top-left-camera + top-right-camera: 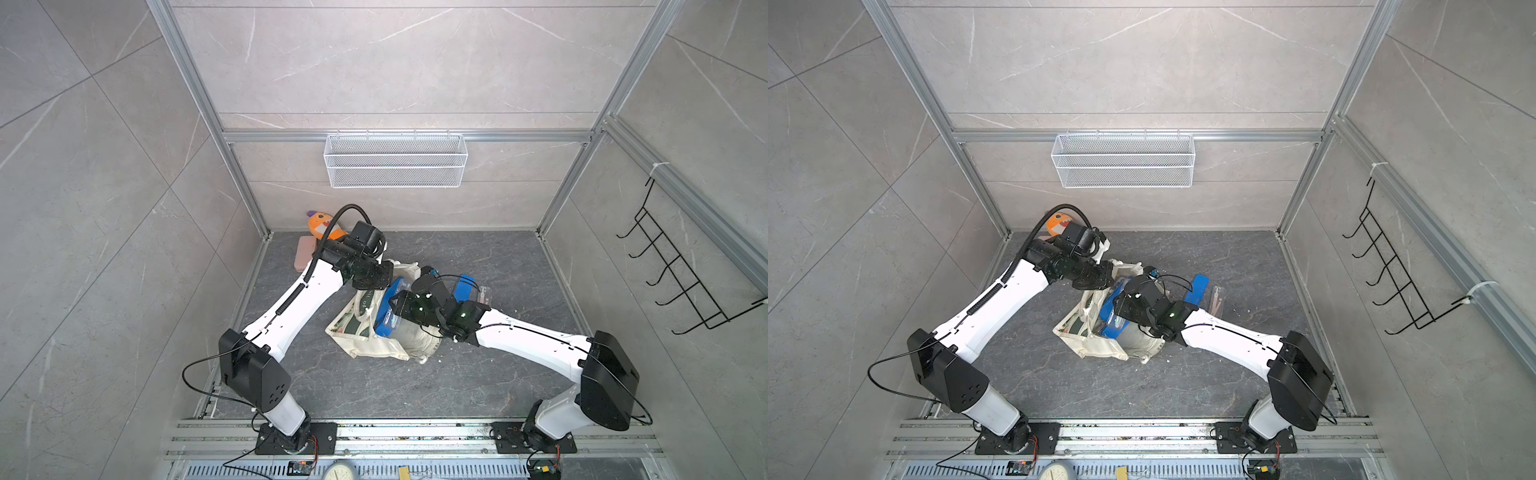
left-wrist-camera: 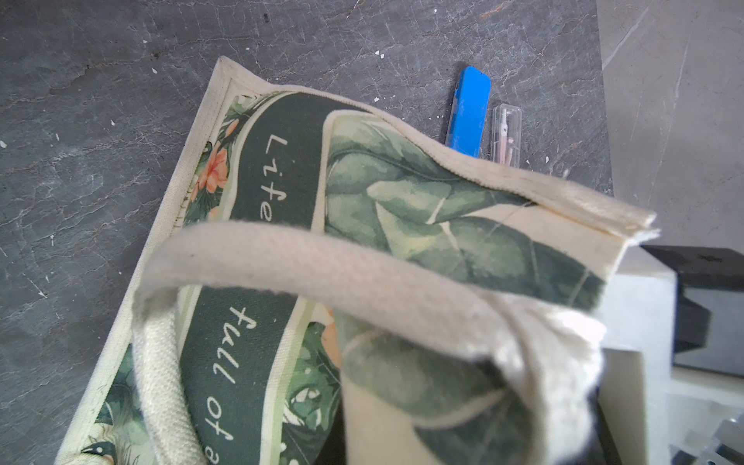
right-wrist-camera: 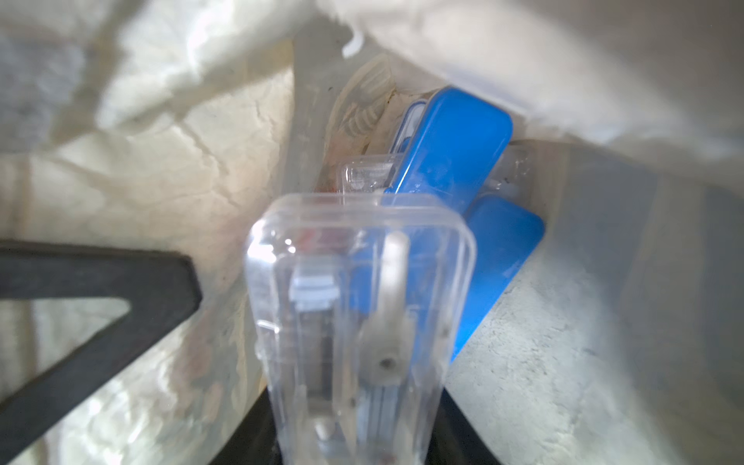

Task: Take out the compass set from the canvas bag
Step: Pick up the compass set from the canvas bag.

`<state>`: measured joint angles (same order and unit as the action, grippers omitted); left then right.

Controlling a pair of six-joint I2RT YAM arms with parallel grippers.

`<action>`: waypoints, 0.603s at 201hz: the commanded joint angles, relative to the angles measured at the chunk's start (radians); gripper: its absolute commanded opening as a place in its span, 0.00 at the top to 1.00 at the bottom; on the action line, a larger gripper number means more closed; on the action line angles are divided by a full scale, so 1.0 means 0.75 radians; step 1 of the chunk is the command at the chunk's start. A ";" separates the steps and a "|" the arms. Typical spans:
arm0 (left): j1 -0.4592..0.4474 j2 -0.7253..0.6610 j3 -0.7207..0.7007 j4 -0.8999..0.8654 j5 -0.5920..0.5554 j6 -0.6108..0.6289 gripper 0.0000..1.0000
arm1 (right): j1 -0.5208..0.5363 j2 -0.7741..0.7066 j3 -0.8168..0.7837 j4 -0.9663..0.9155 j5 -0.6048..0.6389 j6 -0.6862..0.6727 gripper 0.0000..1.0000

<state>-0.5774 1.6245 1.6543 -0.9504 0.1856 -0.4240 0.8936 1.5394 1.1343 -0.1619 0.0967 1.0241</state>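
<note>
Now left jaws pinch "Life… full of" bag (image 2: 257,169); right jaws hold compass set (image 3: 358,306).

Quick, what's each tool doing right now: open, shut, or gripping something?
Left tool: closed, pinching the rim of the canvas bag.
Right tool: closed on the compass set in its clear case, inside the bag.

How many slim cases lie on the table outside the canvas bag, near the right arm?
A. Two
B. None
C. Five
A: in the left wrist view a blue case and a clear case with a pink compass inside lie side by side on the dark table, just beyond the rim of the canvas bag.
</note>
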 commanded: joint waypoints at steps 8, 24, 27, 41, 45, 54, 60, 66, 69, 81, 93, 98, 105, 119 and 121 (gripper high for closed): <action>-0.003 -0.005 0.036 -0.005 0.045 -0.009 1.00 | -0.003 -0.096 -0.011 -0.086 0.055 -0.068 0.65; -0.002 0.000 0.039 -0.005 0.046 -0.009 1.00 | -0.005 -0.137 -0.011 -0.118 0.064 -0.087 0.65; -0.003 0.000 0.040 -0.004 0.048 -0.009 1.00 | -0.005 -0.145 -0.011 -0.123 0.065 -0.092 0.65; -0.002 0.000 0.042 -0.002 0.047 -0.009 1.00 | -0.007 -0.183 -0.006 -0.154 0.071 -0.110 0.66; -0.002 0.000 0.042 -0.003 0.049 -0.010 1.00 | -0.006 -0.193 -0.002 -0.167 0.076 -0.120 0.66; -0.002 0.000 0.043 0.000 0.047 -0.010 1.00 | -0.006 -0.216 0.016 -0.209 0.088 -0.140 0.66; -0.002 0.000 0.042 -0.001 0.047 -0.009 1.00 | -0.004 -0.227 0.031 -0.240 0.100 -0.154 0.67; -0.002 0.001 0.044 0.000 0.048 -0.010 1.00 | -0.005 -0.240 0.047 -0.275 0.114 -0.167 0.67; -0.002 0.002 0.046 0.000 0.049 -0.010 1.00 | -0.006 -0.246 0.054 -0.293 0.124 -0.173 0.67; -0.001 0.006 0.048 -0.002 0.050 -0.007 1.00 | -0.006 -0.275 0.076 -0.343 0.146 -0.201 0.67; -0.002 0.006 0.052 -0.003 0.049 -0.008 1.00 | -0.006 -0.304 0.086 -0.375 0.164 -0.231 0.67; -0.002 0.006 0.052 -0.003 0.049 -0.008 1.00 | -0.008 -0.312 0.092 -0.385 0.167 -0.239 0.67; -0.003 0.006 0.054 -0.002 0.050 -0.007 1.00 | -0.011 -0.326 0.100 -0.407 0.171 -0.256 0.67; -0.003 0.005 0.056 -0.001 0.050 -0.009 1.00 | -0.026 -0.351 0.118 -0.454 0.183 -0.280 0.67; -0.003 0.005 0.056 -0.002 0.049 -0.008 1.00 | -0.027 -0.354 0.120 -0.463 0.185 -0.285 0.67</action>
<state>-0.5774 1.6260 1.6547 -0.9504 0.1864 -0.4240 0.8886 1.3212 1.1721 -0.4145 0.1890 0.8768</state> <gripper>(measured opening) 0.056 0.488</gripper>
